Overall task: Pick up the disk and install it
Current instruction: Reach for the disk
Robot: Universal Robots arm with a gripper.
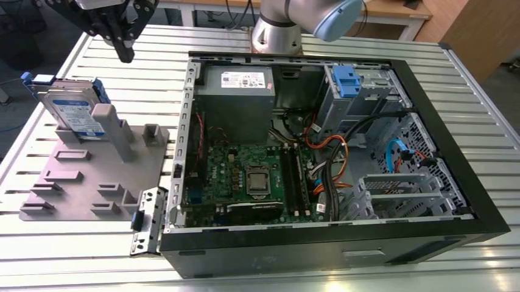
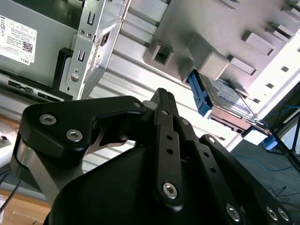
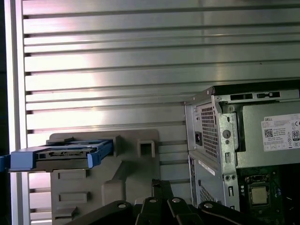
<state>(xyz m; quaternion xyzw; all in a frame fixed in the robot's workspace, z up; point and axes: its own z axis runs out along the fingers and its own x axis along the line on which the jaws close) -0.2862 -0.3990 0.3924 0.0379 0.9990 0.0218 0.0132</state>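
Note:
The disk [image 1: 72,112] stands on edge in a slot of the grey holder plate [image 1: 81,176] at the exterior view's left; it is silver-grey with a white-and-blue label and a blue frame. My gripper [image 1: 125,55] hangs shut and empty above the table behind the disk, well clear of it. In the second wrist view the disk [image 2: 225,93] lies beyond the shut fingertips [image 2: 161,96], with a holder post in front of it. In the first wrist view the disk [image 3: 61,157] shows edge-on, off to one side of the gripper [image 3: 159,185].
An open black computer case [image 1: 325,240] fills the middle and the exterior view's right. Inside are a grey power-supply box [image 1: 235,82], a green mainboard [image 1: 243,176], cables and a drive bay with a blue latch [image 1: 345,82]. The slatted metal table [image 1: 97,255] surrounds everything.

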